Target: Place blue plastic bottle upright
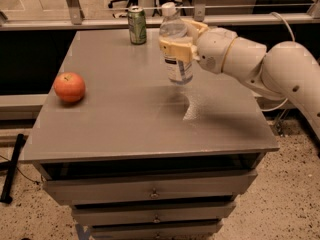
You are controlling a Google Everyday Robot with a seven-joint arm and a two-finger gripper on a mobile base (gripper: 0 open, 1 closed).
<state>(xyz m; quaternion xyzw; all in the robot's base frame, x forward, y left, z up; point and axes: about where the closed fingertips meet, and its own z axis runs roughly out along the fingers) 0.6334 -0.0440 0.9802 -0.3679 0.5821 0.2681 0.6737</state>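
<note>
The blue plastic bottle [176, 48] is clear with a white cap and a pale label. It is held upright over the middle back of the grey table [125, 119], its base a little above the top. My gripper [179, 43] reaches in from the right and is shut on the bottle around its upper body. The tan fingers [175, 49] wrap the bottle on both sides. The white arm stretches away to the right edge of the view.
A green drink can [136, 25] stands at the table's back edge, left of the bottle. A red apple [69, 87] lies at the left side. Drawers sit below the table top. A rail and a floor lie behind.
</note>
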